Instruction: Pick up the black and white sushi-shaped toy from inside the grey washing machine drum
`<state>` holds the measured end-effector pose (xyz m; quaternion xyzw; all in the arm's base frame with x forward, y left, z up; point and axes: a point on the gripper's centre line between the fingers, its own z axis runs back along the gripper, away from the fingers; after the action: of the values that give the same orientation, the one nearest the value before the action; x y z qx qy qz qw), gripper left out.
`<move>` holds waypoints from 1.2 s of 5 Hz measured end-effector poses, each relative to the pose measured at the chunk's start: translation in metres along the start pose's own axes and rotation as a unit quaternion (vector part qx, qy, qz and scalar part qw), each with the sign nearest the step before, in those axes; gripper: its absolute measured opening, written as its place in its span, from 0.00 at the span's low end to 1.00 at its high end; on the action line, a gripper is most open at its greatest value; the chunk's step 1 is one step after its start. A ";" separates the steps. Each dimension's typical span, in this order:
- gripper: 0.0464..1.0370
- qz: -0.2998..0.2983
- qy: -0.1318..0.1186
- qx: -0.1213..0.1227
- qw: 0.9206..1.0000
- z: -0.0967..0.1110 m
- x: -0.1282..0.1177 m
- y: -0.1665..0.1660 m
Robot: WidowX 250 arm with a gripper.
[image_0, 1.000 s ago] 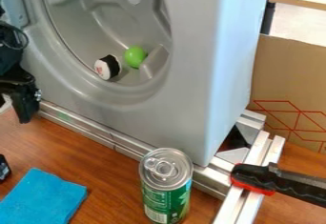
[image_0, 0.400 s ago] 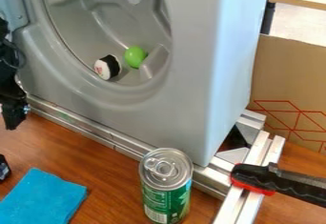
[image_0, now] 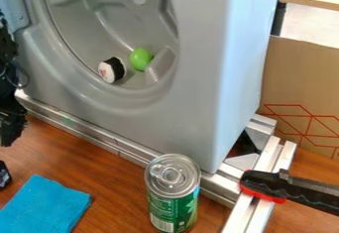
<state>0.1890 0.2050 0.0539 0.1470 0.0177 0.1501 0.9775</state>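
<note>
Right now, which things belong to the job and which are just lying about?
Likely the job's, judging by closeness to the gripper:
- gray machine, with green ball and toy roll inside
- blue cloth

Probably just lying about:
- can
- black-red handle

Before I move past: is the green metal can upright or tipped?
The can is upright: its round silver lid faces up.

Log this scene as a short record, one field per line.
arm: black arm at the left edge, beside the housing
housing: grey housing with a round recess
in recess: green ball; black-and-white piece to its left
rails: metal rails along the housing's base
can: green can, upright, pull tab on top
cloth: blue cloth, lower left, on brown table
tool handle: black-and-red handle over the rails, right
</note>
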 end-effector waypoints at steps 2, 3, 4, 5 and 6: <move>0.95 0.003 0.049 -0.001 0.999 -0.007 -0.010 0.000; 0.95 -0.008 0.043 -0.013 0.999 -0.009 -0.009 -0.004; 0.95 -0.013 0.057 -0.009 0.998 -0.019 -0.012 -0.005; 0.95 -0.016 0.076 -0.007 0.997 -0.031 -0.014 -0.006; 0.95 0.007 0.091 0.001 0.996 -0.039 -0.016 0.009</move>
<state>0.1684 0.2191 0.0191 0.1340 0.1057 0.1697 0.9706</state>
